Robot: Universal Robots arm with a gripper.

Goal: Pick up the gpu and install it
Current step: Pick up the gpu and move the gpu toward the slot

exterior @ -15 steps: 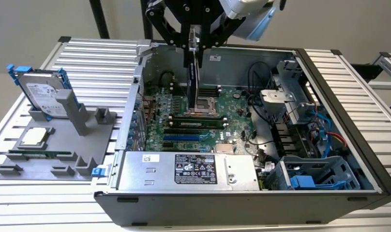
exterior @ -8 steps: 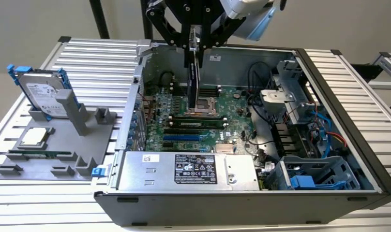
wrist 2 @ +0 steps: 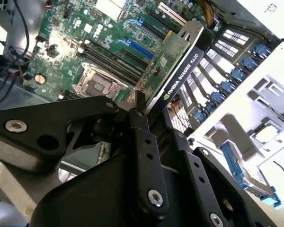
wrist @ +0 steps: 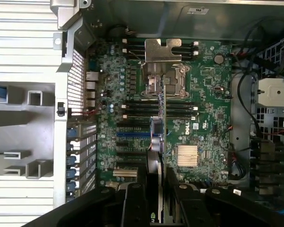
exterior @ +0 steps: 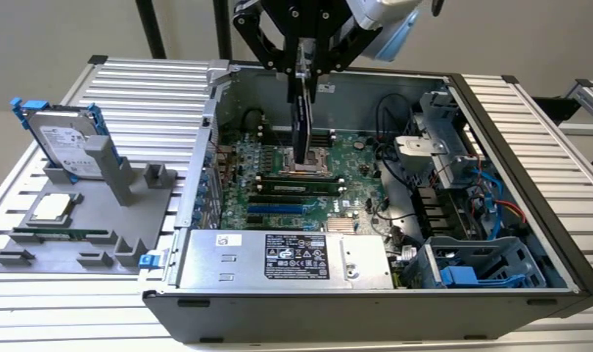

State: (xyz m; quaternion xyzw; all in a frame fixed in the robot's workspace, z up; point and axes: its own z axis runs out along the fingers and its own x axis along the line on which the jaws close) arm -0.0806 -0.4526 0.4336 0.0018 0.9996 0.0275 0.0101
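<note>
- One gripper is over the open computer case, its fingers clamped on the gpu.
- The gpu hangs vertical, on edge. Its upper end is pinched between the fingers and its lower end is down inside the case, over the motherboard.
- In the exterior view the lower end lines up with the CPU socket. Can't tell if it touches the board.
- In the second wrist view the card sticks out past the fingertips, with the green board on one face and the black cooler side on the other.
- In the first wrist view the card is edge-on, crossing the memory slots, and its silver bracket sits over the socket area.
- The power supply is inside the case, along its near wall.
- On the exterior view's left, outside the case, there is a grey fixture.
- A hard drive with blue rails stands upright in the fixture. A processor chip and a memory stick lie flat on it, well apart from the gripper.
</note>
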